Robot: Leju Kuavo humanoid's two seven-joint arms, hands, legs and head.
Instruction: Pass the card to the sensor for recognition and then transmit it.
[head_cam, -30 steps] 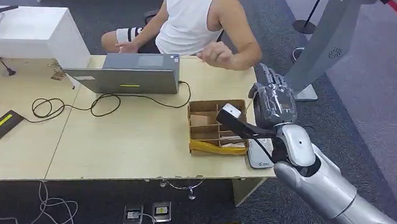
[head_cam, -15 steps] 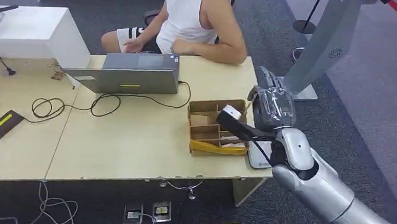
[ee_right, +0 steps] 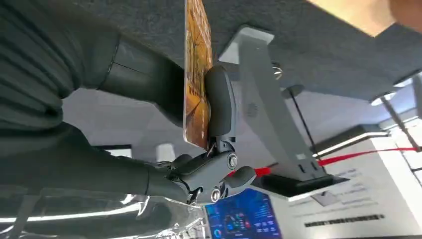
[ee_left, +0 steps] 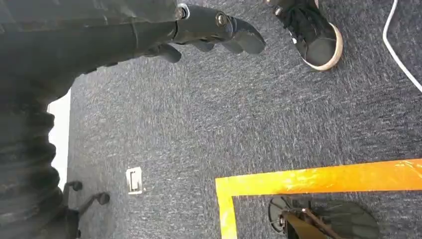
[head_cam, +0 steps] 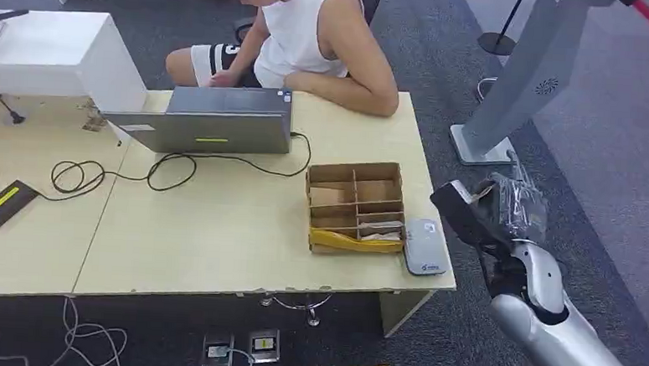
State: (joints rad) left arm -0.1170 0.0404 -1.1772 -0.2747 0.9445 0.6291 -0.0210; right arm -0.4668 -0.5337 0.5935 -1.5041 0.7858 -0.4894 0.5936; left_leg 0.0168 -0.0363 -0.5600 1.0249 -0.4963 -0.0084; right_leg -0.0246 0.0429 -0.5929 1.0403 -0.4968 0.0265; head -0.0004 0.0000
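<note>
In the right wrist view an orange patterned card [ee_right: 197, 74] stands edge-on, pinched between the thick thumb and a darker finger of my right hand [ee_right: 149, 84]. From the head, that right hand [head_cam: 513, 206] hangs over the grey carpet, just right of the table's right edge. The sensor [head_cam: 426, 246], a small grey-white pad, lies on the table's front right corner, left of the hand and apart from it. My left hand [ee_left: 214, 27] hangs above the floor with its fingers apart, holding nothing.
A cardboard box with compartments [head_cam: 355, 203] sits beside the sensor. A laptop [head_cam: 211, 128] and cables lie further left. A person sits at the table's far side, forearm [head_cam: 351, 88] on the top. A grey stand [head_cam: 519, 84] rises beyond my right hand. A black shoe [ee_left: 311, 32] rests on the carpet.
My right hand has swung from above the box and sensor to the right, off the table and over the carpet. The person has leaned forward and laid a forearm on the table.
</note>
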